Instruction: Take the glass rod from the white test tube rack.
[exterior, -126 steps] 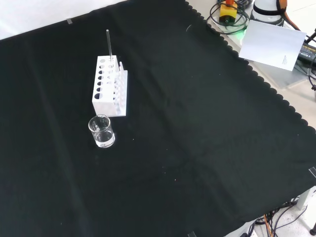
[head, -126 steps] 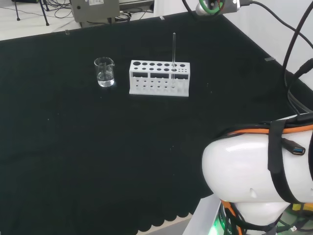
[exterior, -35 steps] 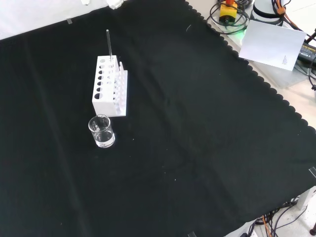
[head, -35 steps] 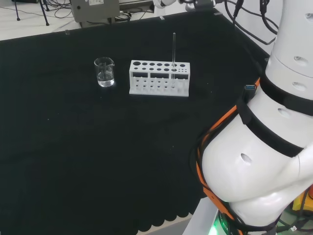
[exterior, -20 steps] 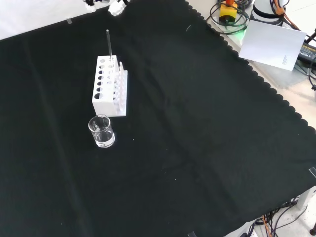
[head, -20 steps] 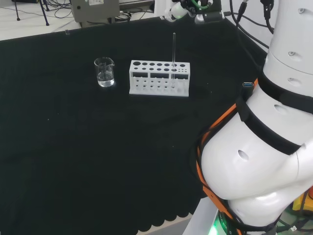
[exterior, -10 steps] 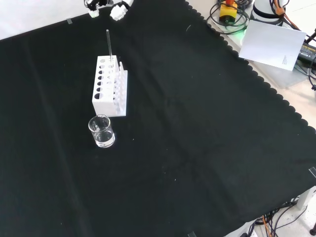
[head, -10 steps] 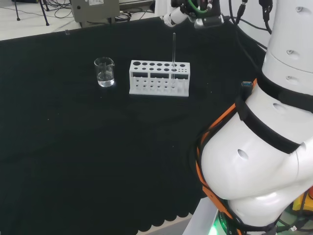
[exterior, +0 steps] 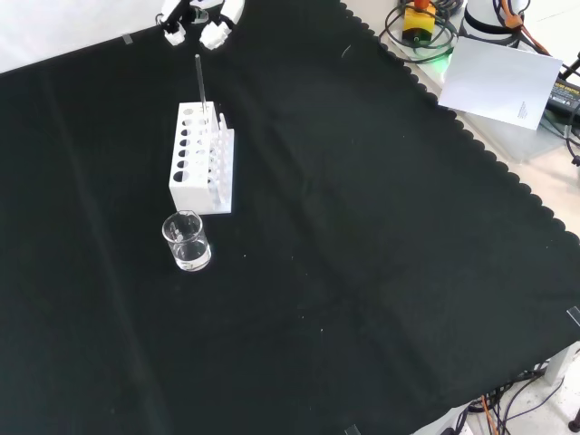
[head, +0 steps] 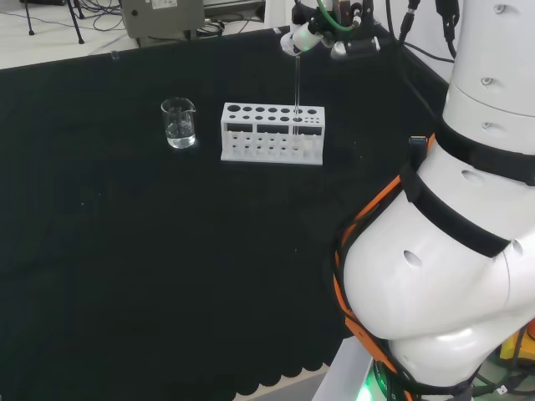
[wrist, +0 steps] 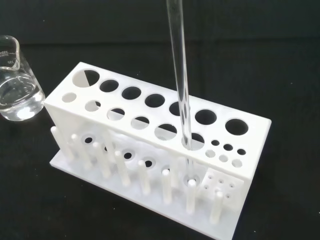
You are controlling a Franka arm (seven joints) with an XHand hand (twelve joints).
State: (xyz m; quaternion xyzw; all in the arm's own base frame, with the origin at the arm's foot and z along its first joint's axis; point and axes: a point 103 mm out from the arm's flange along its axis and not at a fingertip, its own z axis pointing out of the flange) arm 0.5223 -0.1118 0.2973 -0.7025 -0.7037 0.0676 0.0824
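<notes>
Lowered since a second earlier, the robot hand [exterior: 201,22] hovered spread above the glass rod [head: 296,88]; the white test tube rack [head: 272,134] could be tipped by an oblique pull.

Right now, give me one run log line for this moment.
stage: approach | hand: above rod top, not touching | glass rod: upright in white rack | beaker: beside rack, some clear liquid

In the head view, glass rod [head: 297,92] stands in rack [head: 272,134], beaker [head: 179,124] to its left
</notes>
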